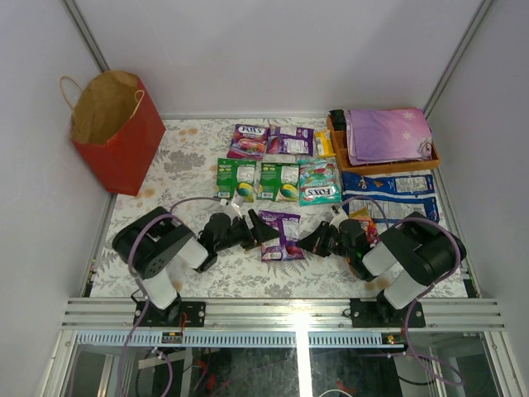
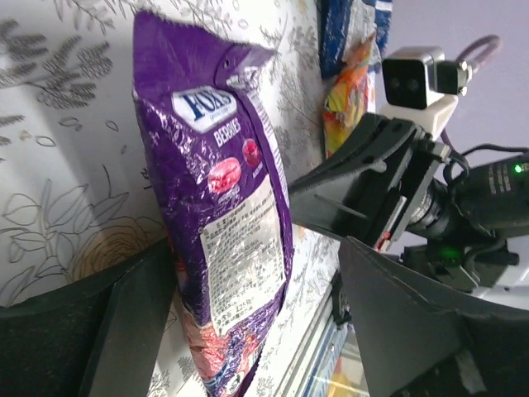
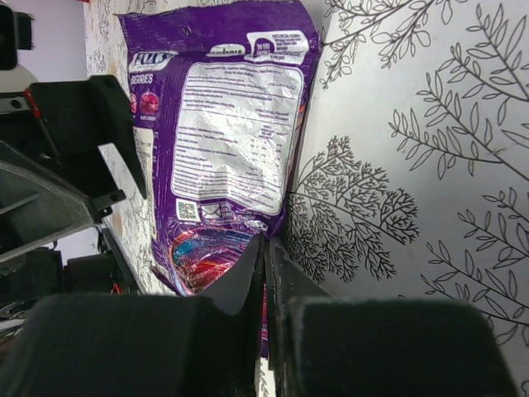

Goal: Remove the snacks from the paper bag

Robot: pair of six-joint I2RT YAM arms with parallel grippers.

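Observation:
The red paper bag (image 1: 116, 132) stands open at the far left, its brown inside showing. Several snacks lie in rows mid-table, among them green packets (image 1: 235, 178) and a teal FOX'S packet (image 1: 319, 184). A purple FOX'S berries packet (image 1: 281, 234) (image 2: 215, 190) (image 3: 231, 141) lies between the two grippers. My left gripper (image 1: 263, 231) (image 2: 256, 331) is open, its fingers on either side of the packet's near end. My right gripper (image 1: 306, 242) (image 3: 266, 244) is shut, pinching the packet's lower edge, with a purple sliver showing between its fingers.
An orange-brown wooden tray (image 1: 388, 168) with a folded purple cloth (image 1: 388, 136) sits at the far right. Two blue-and-white packs (image 1: 388, 184) and an orange packet (image 1: 364, 219) lie by the right arm. Grey walls close in on both sides.

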